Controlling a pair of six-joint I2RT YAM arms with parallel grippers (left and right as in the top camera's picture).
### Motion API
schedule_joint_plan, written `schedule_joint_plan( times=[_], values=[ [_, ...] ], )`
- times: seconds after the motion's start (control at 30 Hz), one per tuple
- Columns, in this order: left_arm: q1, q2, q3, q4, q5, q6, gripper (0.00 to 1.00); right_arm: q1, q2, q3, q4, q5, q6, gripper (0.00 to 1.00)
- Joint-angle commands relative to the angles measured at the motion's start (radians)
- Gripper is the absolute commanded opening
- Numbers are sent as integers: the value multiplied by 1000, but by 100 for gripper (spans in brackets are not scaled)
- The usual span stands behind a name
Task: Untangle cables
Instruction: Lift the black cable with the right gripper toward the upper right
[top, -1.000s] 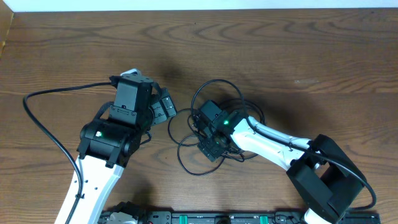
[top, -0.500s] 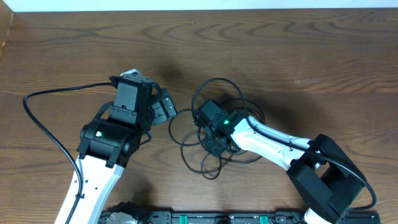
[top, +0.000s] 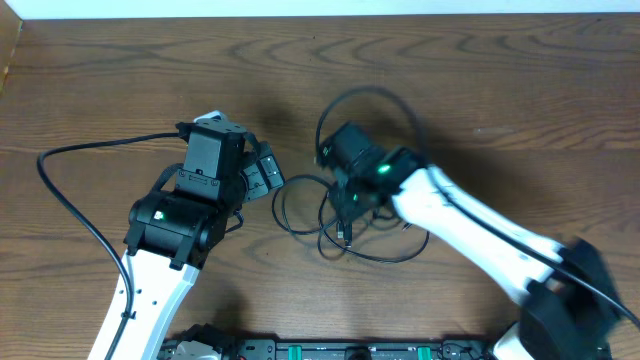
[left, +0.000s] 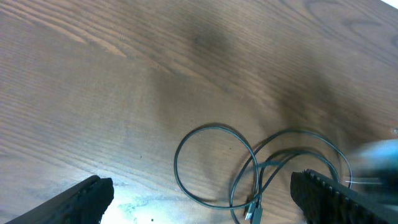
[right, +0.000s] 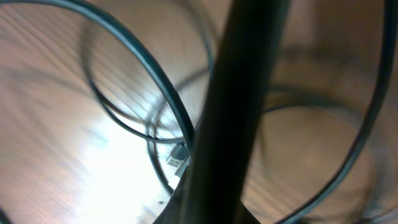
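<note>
Cables bunched at the right gripper

Left gripper (left: 200, 186) stood wide open and empty, with the black cables (left: 214, 127) looped on the desk (left: 93, 74) just ahead. Right gripper (top: 345, 198) sat among the loops; its grip state could not be told.

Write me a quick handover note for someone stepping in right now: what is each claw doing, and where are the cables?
Left gripper: open, empty, beside the pile.
Right gripper: in among the black cables, blurred; grip cannot be told.
Cables: overlapping loops on the table, one loop arching around the right wrist.
Done: nothing separated.
Left: pull each cable free.
</note>
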Motion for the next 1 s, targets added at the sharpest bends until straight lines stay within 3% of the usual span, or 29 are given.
schedule_joint_plan(
  times=[0.0,0.43,0.97],
  values=[
    [5,-3,12,-3,-2,-5,97,-47,-107,78,-25,2,-16,1],
    [5,-3,12,-14,-3,-4,97,-282,-232,109,-67,-69,-48,1],
    [5,-3,12,-14,-2,-5,98,-307,-232,109,-89,-80,-48,1]
  ],
)
